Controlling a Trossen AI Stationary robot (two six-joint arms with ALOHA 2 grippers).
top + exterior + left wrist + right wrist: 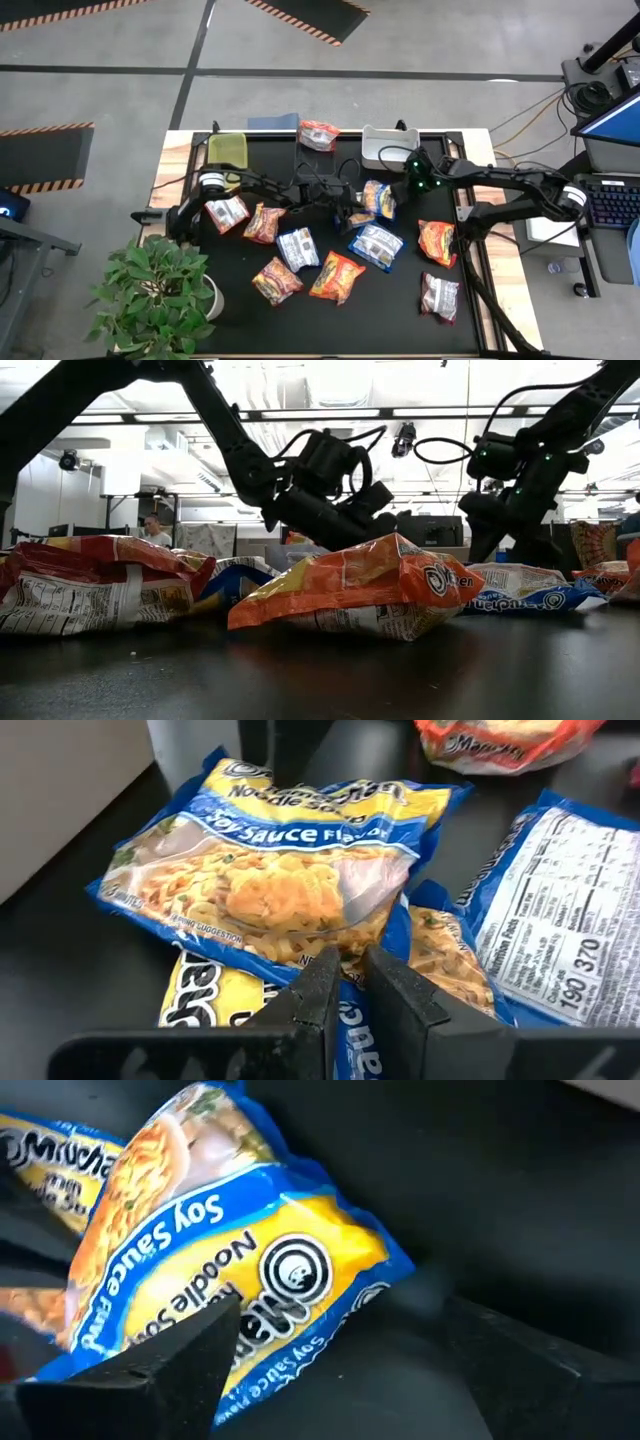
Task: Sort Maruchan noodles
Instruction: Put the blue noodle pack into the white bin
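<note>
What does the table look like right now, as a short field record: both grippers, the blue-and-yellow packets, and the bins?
left gripper: nearly shut on the lower blue-and-yellow crinkly plastic noodle packet, mid-table
right gripper: open, over the upper blue-and-yellow soy sauce packet
overlap: upper packet lies across the lower one
bins: green bin and white bin at the far edge

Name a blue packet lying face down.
The blue packet at mat centre: its white nutrition-label back faces up, while the overlapping blue ones show their yellow fronts.

Blue-and-yellow packet reads "Soy Sauce Flavor"; neighbouring packet's back shows "190", "370".
</note>
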